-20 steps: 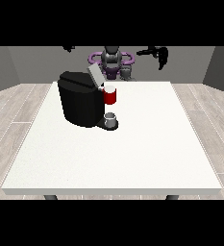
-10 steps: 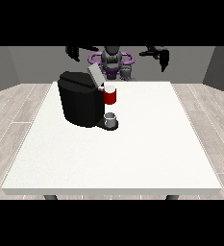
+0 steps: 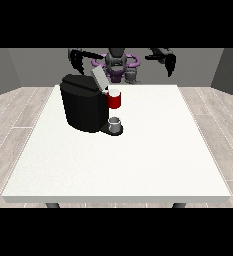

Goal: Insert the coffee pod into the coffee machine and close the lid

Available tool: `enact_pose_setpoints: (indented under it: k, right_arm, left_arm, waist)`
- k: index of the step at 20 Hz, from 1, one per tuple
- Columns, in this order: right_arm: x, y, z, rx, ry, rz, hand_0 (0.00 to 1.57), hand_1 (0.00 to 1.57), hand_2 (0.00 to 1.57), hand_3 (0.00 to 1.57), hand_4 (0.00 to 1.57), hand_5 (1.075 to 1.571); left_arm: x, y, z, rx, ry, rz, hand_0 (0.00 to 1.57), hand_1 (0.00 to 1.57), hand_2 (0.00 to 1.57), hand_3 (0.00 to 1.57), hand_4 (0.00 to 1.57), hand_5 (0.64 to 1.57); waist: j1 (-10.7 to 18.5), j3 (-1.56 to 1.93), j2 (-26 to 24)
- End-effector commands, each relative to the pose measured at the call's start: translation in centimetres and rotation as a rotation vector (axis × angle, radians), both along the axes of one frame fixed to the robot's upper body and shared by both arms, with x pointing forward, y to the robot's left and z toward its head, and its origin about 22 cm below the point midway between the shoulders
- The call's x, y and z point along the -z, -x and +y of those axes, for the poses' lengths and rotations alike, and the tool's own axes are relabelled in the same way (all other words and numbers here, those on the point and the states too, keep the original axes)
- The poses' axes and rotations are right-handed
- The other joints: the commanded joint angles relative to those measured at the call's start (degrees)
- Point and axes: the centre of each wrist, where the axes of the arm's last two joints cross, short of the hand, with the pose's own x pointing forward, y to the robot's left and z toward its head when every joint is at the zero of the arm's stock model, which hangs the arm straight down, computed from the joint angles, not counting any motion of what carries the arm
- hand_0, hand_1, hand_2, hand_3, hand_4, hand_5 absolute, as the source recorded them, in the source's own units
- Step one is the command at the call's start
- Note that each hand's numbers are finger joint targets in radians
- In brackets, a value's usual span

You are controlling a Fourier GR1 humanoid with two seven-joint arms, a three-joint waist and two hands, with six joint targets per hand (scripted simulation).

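Both robot hands lowered | lid (image 3: 99, 78) raised | finger spread unclear | pod visible

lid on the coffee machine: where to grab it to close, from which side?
Take the lid by its raised free end, coming from above and behind. It stands tilted open over the black coffee machine, hinged low near the red part, so pressing the top edge forward should swing it down.
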Motion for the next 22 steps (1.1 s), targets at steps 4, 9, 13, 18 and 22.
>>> enact_pose_setpoints:
  k: [4, 9, 13, 18, 22]
  right_arm:
    - [-0.2, -1.1, 2.1, -0.073, 0.008, -0.024, 0.00, 0.00, 0.00, 0.00, 0.00, 1.571]
    - [0.1, -2.3, 3.5, -0.059, 0.052, -0.027, 0.00, 0.00, 0.00, 0.00, 0.00, 1.571]
    - [-2.2, -3.5, -0.4, -0.083, 0.063, -0.041, 0.00, 0.00, 0.00, 0.00, 0.00, 1.571]
    - [-2.7, -4.6, 3.1, -0.110, 0.083, -0.057, 0.00, 0.00, 0.00, 0.00, 0.00, 1.571]
    - [-2.8, -5.3, 1.6, -0.073, 0.067, -0.094, 0.00, 0.00, 0.00, 0.00, 0.00, 1.571]
  left_arm:
    - [-1.1, 1.3, 2.6, -0.081, -0.039, -0.038, 0.00, 0.00, 0.00, 0.00, 0.00, 1.571]
    - [-2.2, 2.1, 1.3, -0.029, -0.026, -0.034, 0.00, 0.00, 0.00, 0.00, 0.00, 1.571]
    - [-2.7, 2.6, 1.7, -0.058, -0.040, -0.056, 0.00, 0.00, 0.00, 0.00, 0.00, 1.571]
    - [-2.3, 2.4, 1.8, -0.087, -0.010, -0.110, 0.00, 0.00, 0.00, 0.00, 0.00, 1.571]
    - [-4.7, 2.4, 2.0, -0.041, -0.047, -0.094, 0.00, 0.00, 0.00, 0.00, 0.00, 1.571]
  waist:
    - [-3.52, -0.01, 3.60]
    - [-0.97, 0.00, 4.24]
    - [-1.91, 0.00, 4.87]
    - [-2.53, -0.01, 7.88]
    - [0.51, 0.01, 8.39]
